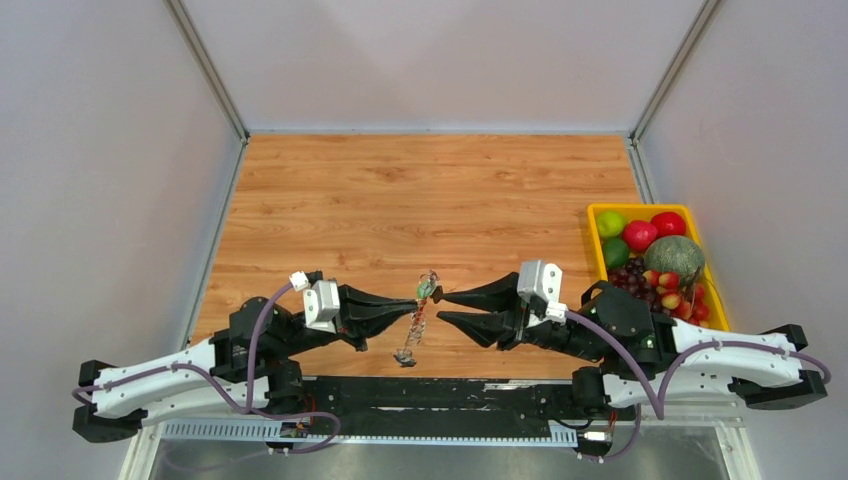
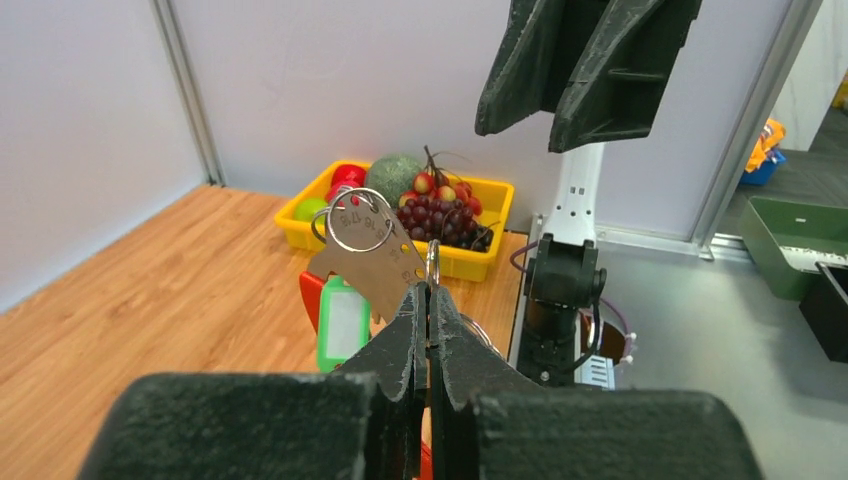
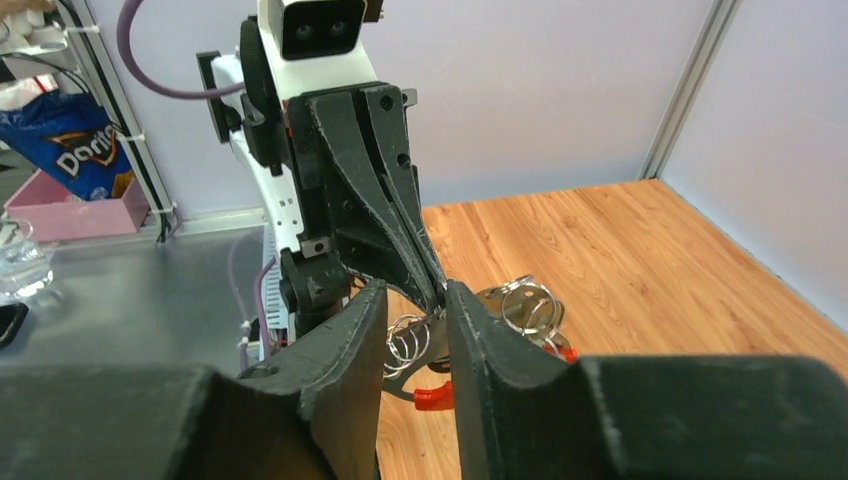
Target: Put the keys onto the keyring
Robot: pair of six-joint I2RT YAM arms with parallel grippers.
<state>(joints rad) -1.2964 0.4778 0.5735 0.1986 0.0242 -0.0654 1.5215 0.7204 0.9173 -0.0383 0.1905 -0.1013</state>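
- Left pincer [image 2: 428,298] is clenched on the keyring [image 2: 343,318], held between both arms, apparently off the table [image 1: 400,200].
- Right pincer [image 3: 415,300] stands released, astride the left tips.
- One key [image 2: 378,268] seems to hang there.
- Best: close gently on the coil, left arm unmoving.

The flat silver metal key [image 2: 380,270] and the coiled wire keyring [image 3: 405,340] gleam smooth and polished, its green plastic tag [image 2: 343,320] looks glossy, the black plastic fingers [image 2: 400,345] of the left gripper [image 2: 428,288] are matt and grainy, and the wooden tabletop [image 1: 400,200] is satin-smooth.
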